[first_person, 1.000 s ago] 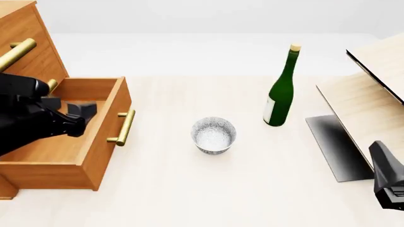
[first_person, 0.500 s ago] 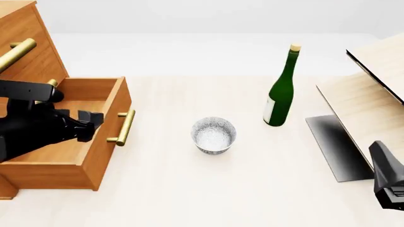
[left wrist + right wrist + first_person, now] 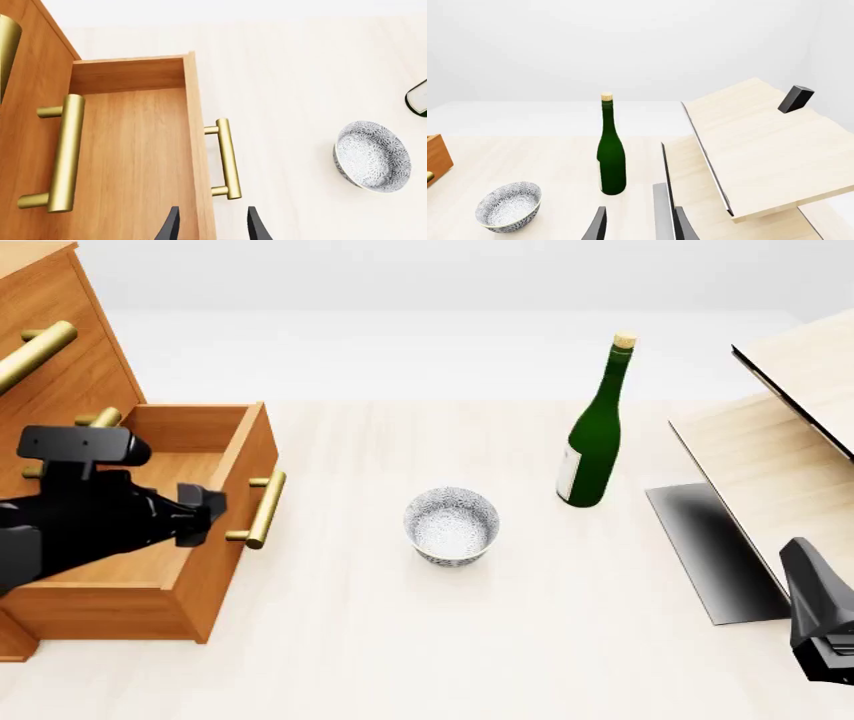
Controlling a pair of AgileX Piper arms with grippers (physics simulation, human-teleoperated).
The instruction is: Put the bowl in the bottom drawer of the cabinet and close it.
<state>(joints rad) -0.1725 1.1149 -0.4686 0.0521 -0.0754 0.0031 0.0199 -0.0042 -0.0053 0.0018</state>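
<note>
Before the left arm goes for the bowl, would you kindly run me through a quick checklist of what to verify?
1. Bottom drawer open, with room for the bowl: ok; its visible floor is bare.
2. Bowl upright on the table, clear of other things: ok; the bottle stands apart from it.
3. Left gripper empty and open: ok; nothing between its fingers.
4. Left gripper over the bowl: not ok; it hovers at the drawer's front edge near the handle.
5. Right gripper clear of the bowl: ok; it is back near the light wooden stand.
6. Path from bowl to drawer free: ok, as far as visible.
</note>
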